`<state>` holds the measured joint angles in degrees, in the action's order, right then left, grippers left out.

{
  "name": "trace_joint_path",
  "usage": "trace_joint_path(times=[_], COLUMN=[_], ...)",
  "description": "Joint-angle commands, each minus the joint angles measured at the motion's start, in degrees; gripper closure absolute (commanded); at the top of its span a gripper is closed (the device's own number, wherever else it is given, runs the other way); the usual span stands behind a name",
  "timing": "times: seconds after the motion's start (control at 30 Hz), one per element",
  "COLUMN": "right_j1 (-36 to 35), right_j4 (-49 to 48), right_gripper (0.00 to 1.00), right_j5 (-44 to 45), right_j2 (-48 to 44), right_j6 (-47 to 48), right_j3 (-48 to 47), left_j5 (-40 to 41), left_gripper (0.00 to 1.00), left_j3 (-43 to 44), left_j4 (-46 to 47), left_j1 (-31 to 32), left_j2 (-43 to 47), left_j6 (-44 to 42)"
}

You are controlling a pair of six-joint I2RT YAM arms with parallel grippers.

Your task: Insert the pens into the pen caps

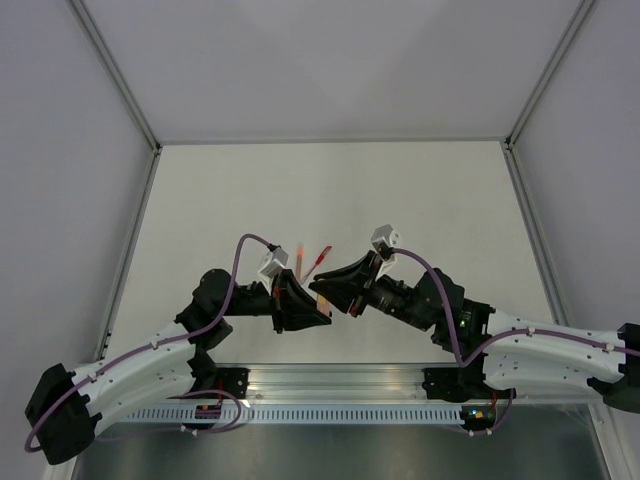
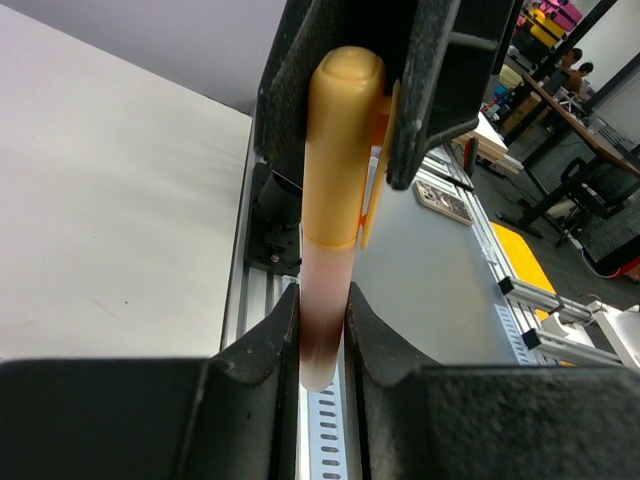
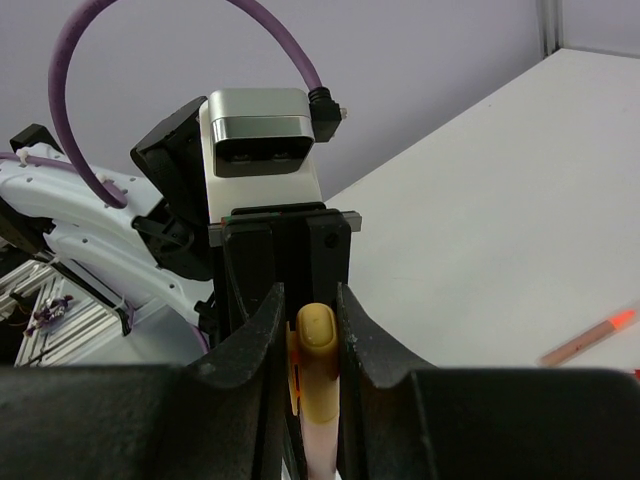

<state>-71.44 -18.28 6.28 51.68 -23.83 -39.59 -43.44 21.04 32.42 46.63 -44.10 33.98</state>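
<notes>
Pen (image 2: 320,350), pale pink translucent barrel, clamped in the narrow-set left end effector (image 2: 322,300). Pen cap (image 2: 340,150), opaque orange with rounded end and side clip, sits over the barrel's far end, pinched by the right end effector (image 3: 310,300) directly opposite. Risk, as judged: a push off the barrel's axis may slide the smooth barrel through the left grip or cock the cap, leaving it half seated. Spare pens (image 1: 320,258) lie on the tabletop (image 1: 420,200) just beyond both end effectors.

Overhead; opposed wrist close-ups (shared pen (image 2: 322,300))
</notes>
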Motion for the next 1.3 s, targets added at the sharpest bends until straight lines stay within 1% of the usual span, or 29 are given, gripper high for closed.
trace_joint_path(times=[0.0,0.23,0.4,0.57,0.67,0.73,0.77,0.83,0.87,0.9,0.93,0.97,1.03,1.07,1.1,1.17,1.2,1.27], right_j1=[-2.48,-2.39,-2.39,-2.48,-2.39,-2.48,-2.39,-2.39,-2.30,-2.30,-2.30,-2.21,-2.13,-1.95,-1.95,-1.86,-1.86,-1.77], right_j4=[12.84,10.90,8.36,5.72,4.57,6.50,9.64,13.08,14.92,17.64,18.10,20.20,22.41,23.20,24.77,26.45,27.85,28.91], right_gripper=[1.00,1.00,1.00,1.00,1.00,1.00,1.00,0.99,0.97,0.91,0.89,0.88,0.82,0.79,0.71,0.60,0.50,0.44], right_j5=[-12.44,-11.82,-10.85,-12.35,-12.00,-8.32,-6.74,0.26,2.48,4.59,8.36,9.87,11.47,11.64,11.73,12.34,13.22,14.89], right_j2=[3.25,2.20,-0.35,3.15,3.08,2.11,0.80,-0.43,-1.40,-1.76,-2.19,-2.37,-2.20,-1.76,-1.50,-0.45,-0.18,-0.09], right_j6=[-3.23,-3.59,-3.94,-4.46,-4.38,-3.51,-3.15,-2.19,-1.31,-0.69,0.71,1.50,3.00,3.70,4.58,5.64,6.34,6.87], right_j3=[5.31,7.42,11.64,12.61,12.44,10.95,8.59,5.42,1.75,-0.20,-1.87,-5.11,-8.29,-11.35,-12.77,-16.46,-17.52,-19.54], left_j5=[16.11,17.42,19.09,17.78,16.46,14.89,14.35,12.69,12.07,11.72,11.19,11.01,10.05,9.69,9.34,8.99,8.90,8.72], left_gripper=[0.98,0.98,0.98,0.98,0.98,0.98,0.98,0.98,0.98,0.98,0.98,0.98,0.98,0.98,0.98,0.98,0.98,0.98], left_j3=[5.16,3.92,2.61,2.87,2.43,2.52,2.08,1.90,1.55,1.29,0.68,0.50,0.67,1.28,1.55,1.90,1.82,1.73], left_j4=[16.53,15.83,15.30,17.14,18.73,18.55,18.99,18.55,18.38,18.20,18.46,18.46,18.29,17.77,17.59,17.58,17.58,17.50], left_j1=[-1.98,-2.07,-2.25,-2.33,-2.33,-2.33,-2.25,-2.25,-2.25,-2.33,-2.25,-2.25,-2.33,-2.25,-2.25,-2.25,-2.25,-2.25], left_j2=[0.33,1.38,2.96,0.51,-0.64,-1.52,-1.95,-3.01,-3.27,-3.54,-3.89,-4.07,-4.33,-4.59,-4.60,-4.68,-4.68,-4.51], left_j6=[4.08,2.94,2.23,3.55,3.47,3.12,3.20,2.68,2.50,2.32,1.97,1.80,1.71,1.71,1.71,1.71,1.71,1.53])
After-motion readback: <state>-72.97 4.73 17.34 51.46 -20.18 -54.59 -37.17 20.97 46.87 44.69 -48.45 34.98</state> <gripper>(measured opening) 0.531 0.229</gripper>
